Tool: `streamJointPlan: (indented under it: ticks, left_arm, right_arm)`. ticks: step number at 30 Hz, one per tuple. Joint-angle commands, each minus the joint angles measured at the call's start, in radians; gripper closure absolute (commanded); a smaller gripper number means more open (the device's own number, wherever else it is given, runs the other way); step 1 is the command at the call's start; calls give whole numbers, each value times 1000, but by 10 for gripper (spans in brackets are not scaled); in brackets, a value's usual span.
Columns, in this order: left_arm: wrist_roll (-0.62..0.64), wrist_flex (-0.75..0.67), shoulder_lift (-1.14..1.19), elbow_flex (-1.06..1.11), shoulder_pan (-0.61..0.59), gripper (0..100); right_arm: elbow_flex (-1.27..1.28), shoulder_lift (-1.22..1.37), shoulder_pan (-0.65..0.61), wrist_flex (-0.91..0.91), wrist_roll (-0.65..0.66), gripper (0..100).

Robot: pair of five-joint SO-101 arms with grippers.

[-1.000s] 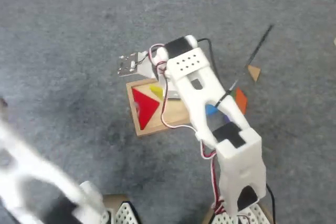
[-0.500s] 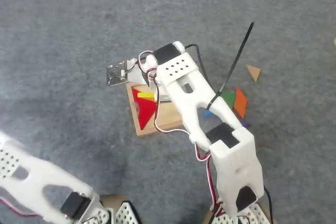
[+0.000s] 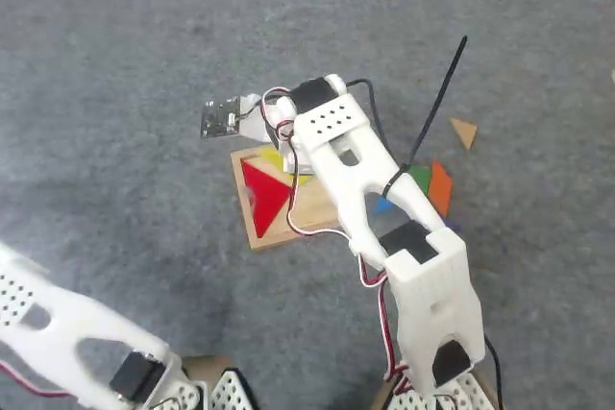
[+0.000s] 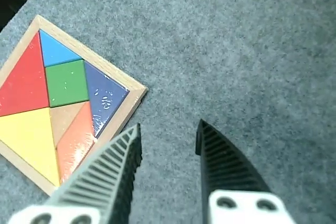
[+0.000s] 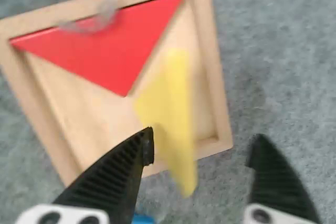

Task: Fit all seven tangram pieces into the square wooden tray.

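Tangram's yellow triangle (image 5: 170,103) sits askew at the tray's (image 3: 312,213) 12 o'clock edge under wide-open right jaws, so it may ride the rim instead of seating; left jaws gape too

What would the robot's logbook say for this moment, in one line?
right gripper: open above tray | seated: red triangle | yellow piece: overlaps rim, seating unclear | loose: orange piece | left gripper: open
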Motion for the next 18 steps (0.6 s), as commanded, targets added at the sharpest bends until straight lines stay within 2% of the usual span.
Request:
streamJointPlan:
  ticks: [1,8,14,18]
  left_arm:
    - [-8,17,-34,-38,5,830]
    - [-8,21,-37,-38,25,830]
    - [-8,21,-37,-38,29,830]
    - [-6,21,-37,-38,31,830]
  right_arm:
    - [-14,-24,18,-53,-58,650]
    - [-31,-25,24,-77,-124,652]
    - [-63,-12,128,-84,-183,652]
    - [-68,53,140,-116,-213,652]
